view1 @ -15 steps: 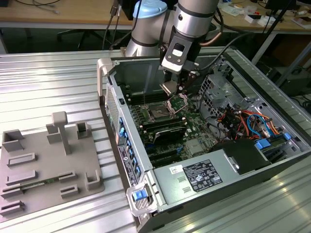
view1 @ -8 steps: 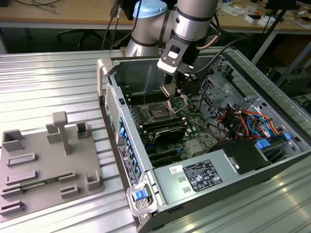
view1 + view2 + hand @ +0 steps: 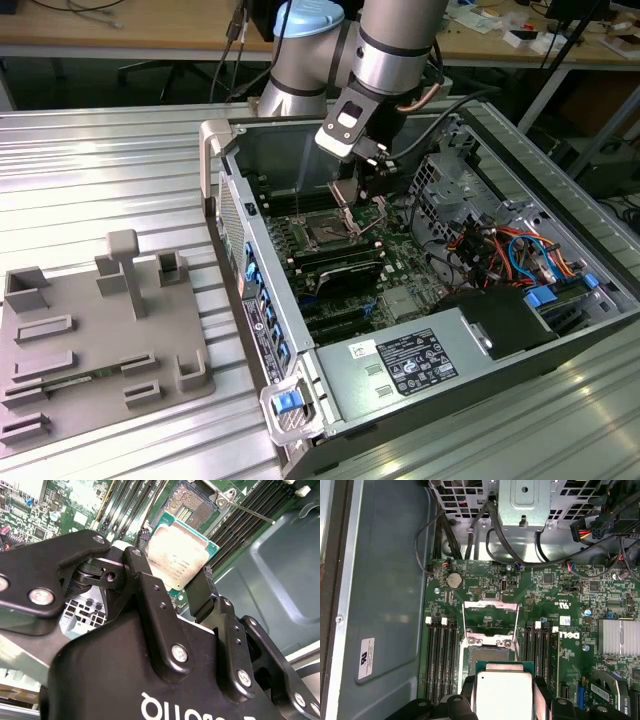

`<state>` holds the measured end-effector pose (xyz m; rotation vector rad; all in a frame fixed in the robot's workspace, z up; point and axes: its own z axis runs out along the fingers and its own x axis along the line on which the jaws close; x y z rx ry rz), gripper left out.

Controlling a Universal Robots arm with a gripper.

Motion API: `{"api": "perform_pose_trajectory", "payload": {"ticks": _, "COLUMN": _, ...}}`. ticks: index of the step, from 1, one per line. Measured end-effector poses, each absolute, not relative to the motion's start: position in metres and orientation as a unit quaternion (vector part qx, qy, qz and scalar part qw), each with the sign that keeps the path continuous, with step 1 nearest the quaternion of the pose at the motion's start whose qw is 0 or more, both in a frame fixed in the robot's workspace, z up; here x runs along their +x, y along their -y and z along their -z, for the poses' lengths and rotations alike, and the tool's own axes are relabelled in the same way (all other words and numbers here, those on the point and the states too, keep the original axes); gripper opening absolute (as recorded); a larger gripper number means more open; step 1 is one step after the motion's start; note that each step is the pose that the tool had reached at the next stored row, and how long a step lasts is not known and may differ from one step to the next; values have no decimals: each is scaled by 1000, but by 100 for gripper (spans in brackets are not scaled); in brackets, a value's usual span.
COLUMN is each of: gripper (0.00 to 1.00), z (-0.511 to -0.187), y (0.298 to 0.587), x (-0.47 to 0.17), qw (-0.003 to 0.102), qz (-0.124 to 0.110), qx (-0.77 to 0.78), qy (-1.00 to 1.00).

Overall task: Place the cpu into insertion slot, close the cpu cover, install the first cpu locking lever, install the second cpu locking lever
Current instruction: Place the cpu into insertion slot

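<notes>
In the second wrist view the end effector pinches the cpu by two opposite edges, holding it close to but clear of the bare insertion slot, beside which, in the first wrist view, the cpu cover stands swung open.

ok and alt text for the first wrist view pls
A square silver-topped cpu, gripped on two sides by the black fingers, is held close to the open insertion slot on a green motherboard. The cpu cover is swung open beyond the slot, with black memory slots either side and a metal drive cage with cables past the board.
</notes>
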<state>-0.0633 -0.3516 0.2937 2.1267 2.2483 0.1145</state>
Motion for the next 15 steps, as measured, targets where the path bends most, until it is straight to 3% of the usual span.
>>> {"api": "perform_pose_trajectory", "payload": {"ticks": 15, "gripper": 55, "z": -289, "y": 352, "x": -63, "qw": 22, "qz": -37, "qx": 692, "qy": -721}}
